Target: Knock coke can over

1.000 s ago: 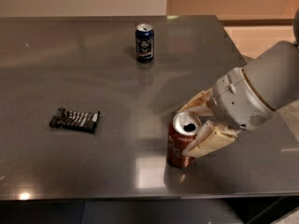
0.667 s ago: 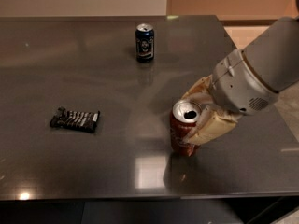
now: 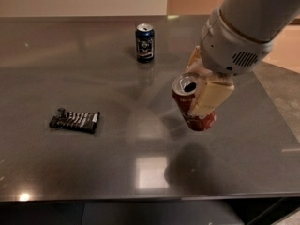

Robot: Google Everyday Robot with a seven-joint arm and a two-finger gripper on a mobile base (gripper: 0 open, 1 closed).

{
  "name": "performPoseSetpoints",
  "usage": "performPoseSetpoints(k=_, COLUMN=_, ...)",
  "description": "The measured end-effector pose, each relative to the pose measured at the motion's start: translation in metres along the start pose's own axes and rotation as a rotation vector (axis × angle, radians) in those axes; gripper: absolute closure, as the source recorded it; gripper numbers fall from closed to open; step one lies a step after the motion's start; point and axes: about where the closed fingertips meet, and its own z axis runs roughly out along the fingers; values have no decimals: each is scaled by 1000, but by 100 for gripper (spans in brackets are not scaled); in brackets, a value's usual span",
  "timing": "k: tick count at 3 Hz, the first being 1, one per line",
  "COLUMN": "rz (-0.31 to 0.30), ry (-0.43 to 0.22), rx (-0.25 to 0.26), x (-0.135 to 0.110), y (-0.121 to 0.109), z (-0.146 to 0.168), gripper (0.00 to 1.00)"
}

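The coke can (image 3: 186,96) is red with a silver top and drinking hole. It hangs tilted above the grey table (image 3: 117,139), its top leaning toward the left, with its shadow on the table below. My gripper (image 3: 200,84) comes in from the upper right and is shut on the coke can. One cream finger (image 3: 212,95) lies across the can's near side and the other (image 3: 193,60) is behind it.
A dark blue can (image 3: 145,42) stands upright at the back of the table. A dark snack wrapper (image 3: 75,120) lies flat at the left. The table's front edge runs along the bottom and its right edge is behind the arm.
The gripper has risen with the coke can in it. The can has left the table surface and tilted further. The blue can and the wrapper have not moved.
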Motion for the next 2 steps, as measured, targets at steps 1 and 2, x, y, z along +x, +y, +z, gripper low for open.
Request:
performPoseSetpoints(k=1, rz=2, ry=134, rx=-20, x=20, y=-26, z=7, gripper=100)
performPoseSetpoints(k=2, rz=-1, ry=201, rx=-38, x=36, y=-47, z=19, gripper=100)
